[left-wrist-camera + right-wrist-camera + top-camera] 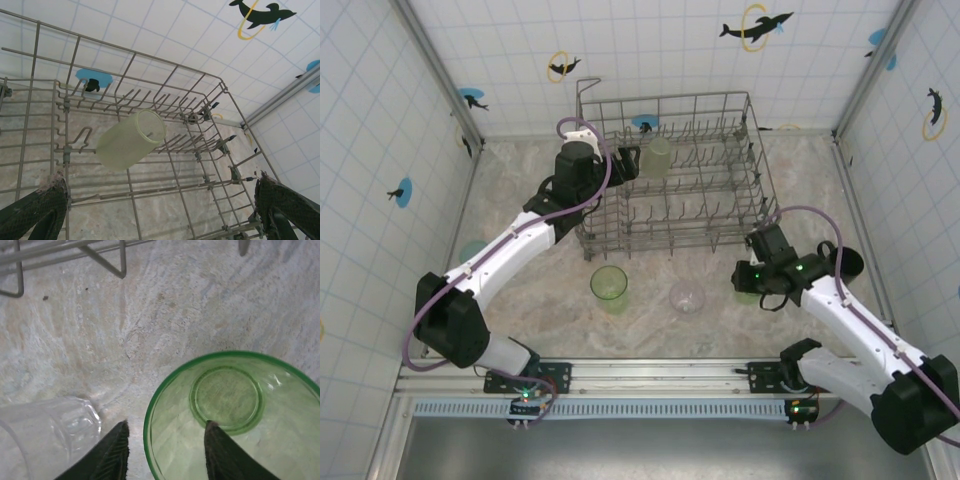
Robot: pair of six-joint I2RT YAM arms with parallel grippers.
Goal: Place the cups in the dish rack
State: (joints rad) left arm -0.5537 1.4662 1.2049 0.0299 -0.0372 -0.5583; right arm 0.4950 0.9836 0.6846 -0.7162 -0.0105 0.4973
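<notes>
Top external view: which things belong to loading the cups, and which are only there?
Job: dish rack, pale green cup in it, green cup, clear cup, second green cup, teal cup, dark mug.
Only there: dolphin stickers on the walls.

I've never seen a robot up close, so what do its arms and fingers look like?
Each arm has white shells between chunky black joints: left arm, right arm. A thin purple cable loops along each. The fingers are dark, tapered and finely textured.
</notes>
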